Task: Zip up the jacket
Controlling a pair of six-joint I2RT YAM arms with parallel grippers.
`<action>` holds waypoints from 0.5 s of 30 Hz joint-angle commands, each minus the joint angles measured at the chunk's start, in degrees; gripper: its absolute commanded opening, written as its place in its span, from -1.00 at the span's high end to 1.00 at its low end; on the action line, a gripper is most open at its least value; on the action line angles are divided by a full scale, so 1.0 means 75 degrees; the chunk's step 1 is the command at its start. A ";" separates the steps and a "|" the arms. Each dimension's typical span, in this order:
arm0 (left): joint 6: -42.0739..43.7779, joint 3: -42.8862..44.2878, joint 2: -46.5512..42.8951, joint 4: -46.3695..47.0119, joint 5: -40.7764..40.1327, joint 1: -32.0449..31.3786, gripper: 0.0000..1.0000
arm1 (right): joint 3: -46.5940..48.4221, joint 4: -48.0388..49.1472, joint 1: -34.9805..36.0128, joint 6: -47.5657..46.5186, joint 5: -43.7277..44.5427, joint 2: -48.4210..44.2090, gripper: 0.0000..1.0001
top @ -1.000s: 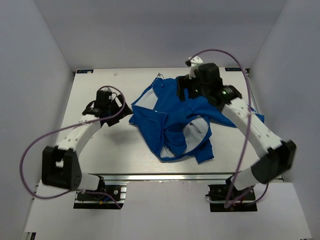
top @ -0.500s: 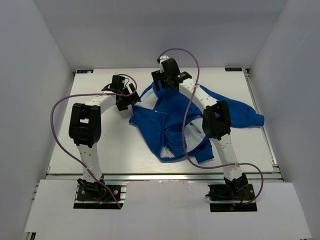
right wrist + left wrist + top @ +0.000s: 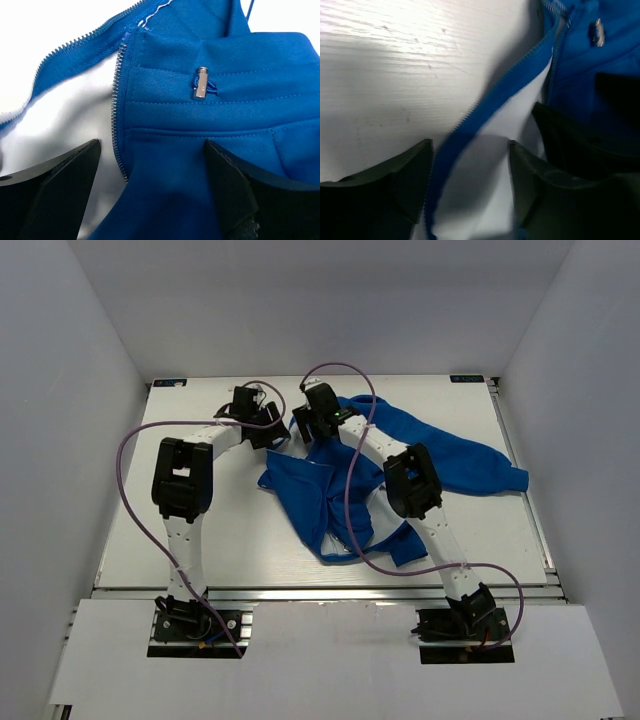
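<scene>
The royal-blue jacket (image 3: pixel 305 500) lies crumpled and open in the middle of the table, white lining showing. My left gripper (image 3: pixel 272 436) is at its far-left edge. In the left wrist view it (image 3: pixel 470 185) is open, and a blue zipper edge (image 3: pixel 490 102) with white lining runs between the jaws. My right gripper (image 3: pixel 305 428) is close beside it, also on the far-left part of the jacket. In the right wrist view it (image 3: pixel 152 170) is open over a blue panel, with a line of zipper teeth (image 3: pixel 116 115) and a small metal pull (image 3: pixel 201 84) ahead.
The white table (image 3: pixel 180 530) is walled by grey panels on the left, right and far sides. A jacket sleeve (image 3: pixel 470 465) stretches to the right. Both arms' purple cables (image 3: pixel 345 510) loop over the table, the right one across the jacket.
The left gripper has moved farther and rightward to the jacket's far-left edge. The right gripper has swung left across the jacket to the same spot. The right sleeve now shows.
</scene>
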 commanded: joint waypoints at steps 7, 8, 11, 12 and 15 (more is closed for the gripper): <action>0.0340 0.0053 0.0095 -0.0263 -0.0305 -0.0297 0.68 | 0.0037 0.0016 0.0047 -0.0777 0.1709 0.0041 -0.37; 0.0328 0.0065 0.0014 -0.0287 -0.0422 -0.0297 1.00 | 0.0026 0.0039 0.0001 -0.0812 0.1919 0.0030 -0.14; 0.0316 0.0007 -0.0174 -0.0287 -0.0762 -0.0297 1.00 | 0.0049 0.0086 -0.0174 -0.0719 0.1992 -0.0134 0.28; 0.0316 -0.0017 -0.0337 -0.0276 -0.0844 -0.0297 1.00 | 0.0037 0.0110 -0.0210 -0.0684 0.2015 -0.0216 0.46; 0.0351 -0.0134 -0.0758 -0.0159 -0.1138 -0.0297 1.00 | -0.0196 0.0414 -0.0433 -0.0485 0.1922 -0.0893 1.00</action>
